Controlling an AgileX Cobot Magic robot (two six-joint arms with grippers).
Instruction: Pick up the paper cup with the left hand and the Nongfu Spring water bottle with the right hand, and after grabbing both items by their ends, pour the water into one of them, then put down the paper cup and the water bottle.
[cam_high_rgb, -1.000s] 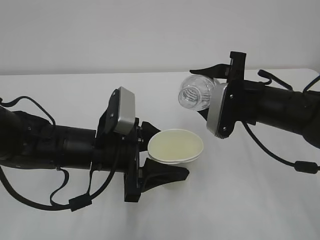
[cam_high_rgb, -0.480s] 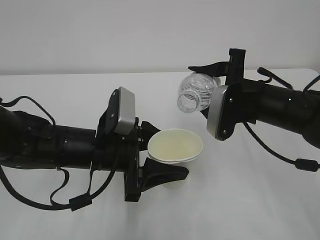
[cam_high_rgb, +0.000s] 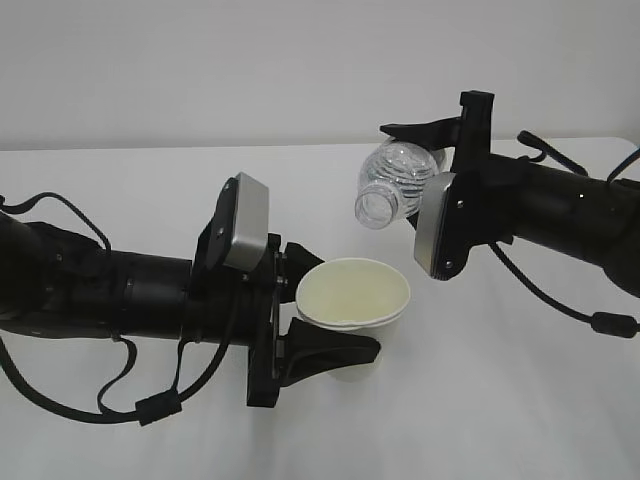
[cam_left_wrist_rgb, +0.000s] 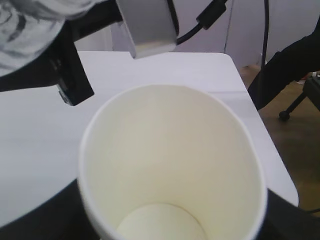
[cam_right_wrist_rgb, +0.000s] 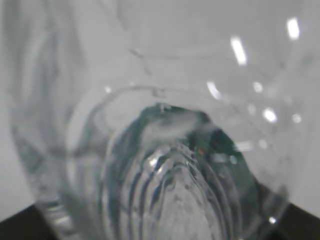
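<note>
Centre frame, left hand grips paper cup upright; upper right, right hand clamps Nongfu Spring water bottle, tipped mouth-down above to pour.

we think this is a lab or a test room, not a home. we see a big white table with a plain white wall behind it and no pictures on it. two black robot arms with loose cables work over the table. from the left wrist view we see the table's edge, a brown floor beside it, and a dark stand with a small wheel on that floor.
</note>
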